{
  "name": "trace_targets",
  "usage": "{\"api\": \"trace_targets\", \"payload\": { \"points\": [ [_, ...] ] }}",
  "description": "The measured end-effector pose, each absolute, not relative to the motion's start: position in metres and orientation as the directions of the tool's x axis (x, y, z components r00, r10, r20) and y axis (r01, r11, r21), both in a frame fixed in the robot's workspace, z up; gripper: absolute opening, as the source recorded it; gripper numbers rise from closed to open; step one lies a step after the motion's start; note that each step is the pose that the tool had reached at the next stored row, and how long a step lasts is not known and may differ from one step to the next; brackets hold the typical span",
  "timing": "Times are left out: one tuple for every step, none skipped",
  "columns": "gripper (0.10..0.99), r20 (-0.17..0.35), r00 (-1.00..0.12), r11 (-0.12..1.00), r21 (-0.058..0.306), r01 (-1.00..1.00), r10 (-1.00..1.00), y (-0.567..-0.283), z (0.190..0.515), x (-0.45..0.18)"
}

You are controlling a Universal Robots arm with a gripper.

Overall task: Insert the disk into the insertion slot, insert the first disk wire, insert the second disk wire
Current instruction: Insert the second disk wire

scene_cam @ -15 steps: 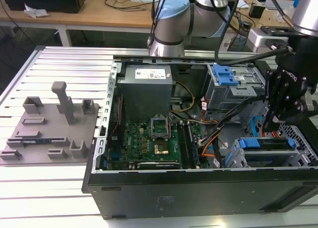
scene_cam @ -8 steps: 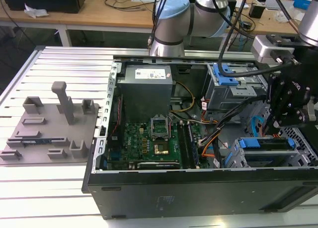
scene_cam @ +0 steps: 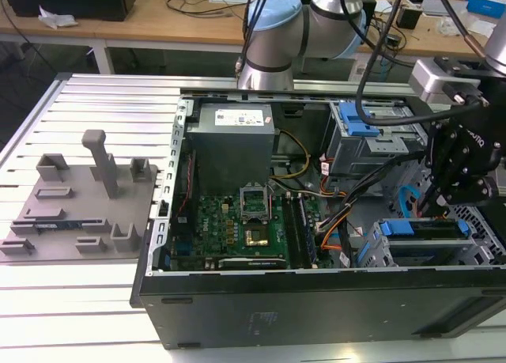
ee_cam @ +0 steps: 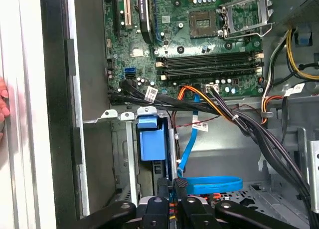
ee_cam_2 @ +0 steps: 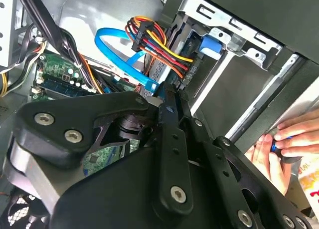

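Disk (ee_cam: 151, 145) in slot, just by end effector (ee_cam: 172, 186).

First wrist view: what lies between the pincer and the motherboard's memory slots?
In the first wrist view, the blue data cable and a bundle of black and orange wires cross between the pincer and the memory slots; the disk's blue carrier sits alongside.

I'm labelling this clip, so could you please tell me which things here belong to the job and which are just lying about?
Job:
disk, seated in the slot
blue wire
coloured wire bundle
gripper

Lying about:
grey fixture block
motherboard
power supply
upper drive cage
person's hand
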State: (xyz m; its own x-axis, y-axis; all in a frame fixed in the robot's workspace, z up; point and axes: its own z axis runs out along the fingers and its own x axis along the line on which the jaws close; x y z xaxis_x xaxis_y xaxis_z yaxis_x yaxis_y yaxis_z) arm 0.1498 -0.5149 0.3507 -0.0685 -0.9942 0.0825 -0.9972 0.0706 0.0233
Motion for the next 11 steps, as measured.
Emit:
{"api": "trace_targets", "payload": {
  "points": [
    [0.161, 0.080, -0.064, 0.066, 0.025, -0.997, -0.995, -0.5149, 0.3505, 0.1501],
    [0.161, 0.074, -0.057, 0.060, 0.027, -0.998, -0.996, -0.5150, 0.3501, 0.1505],
    [0.161, 0.065, -0.053, 0.055, 0.028, -0.998, -0.996, -0.5152, 0.3497, 0.1508],
    [0.161, 0.060, -0.051, 0.053, 0.029, -0.998, -0.997, -0.5155, 0.3495, 0.1509],
    [0.161, 0.052, -0.051, 0.052, 0.029, -0.998, -0.997, -0.5161, 0.3493, 0.1509],
    [0.161, 0.037, -0.050, 0.051, 0.030, -0.998, -0.998, -0.5182, 0.3491, 0.1511],
    [0.161, 0.035, -0.049, 0.051, 0.030, -0.998, -0.998, -0.5196, 0.3491, 0.1511],
    [0.161, 0.035, -0.049, 0.051, 0.030, -0.998, -0.998, -0.5198, 0.3491, 0.1512],
    [0.161, 0.035, -0.050, 0.051, 0.030, -0.998, -0.998, -0.5198, 0.3491, 0.1511],
    [0.161, 0.035, -0.050, 0.051, 0.030, -0.998, -0.998, -0.5199, 0.3491, 0.1511],
    [0.161, 0.035, -0.050, 0.051, 0.030, -0.998, -0.998, -0.5199, 0.3491, 0.1511]
  ]
}}
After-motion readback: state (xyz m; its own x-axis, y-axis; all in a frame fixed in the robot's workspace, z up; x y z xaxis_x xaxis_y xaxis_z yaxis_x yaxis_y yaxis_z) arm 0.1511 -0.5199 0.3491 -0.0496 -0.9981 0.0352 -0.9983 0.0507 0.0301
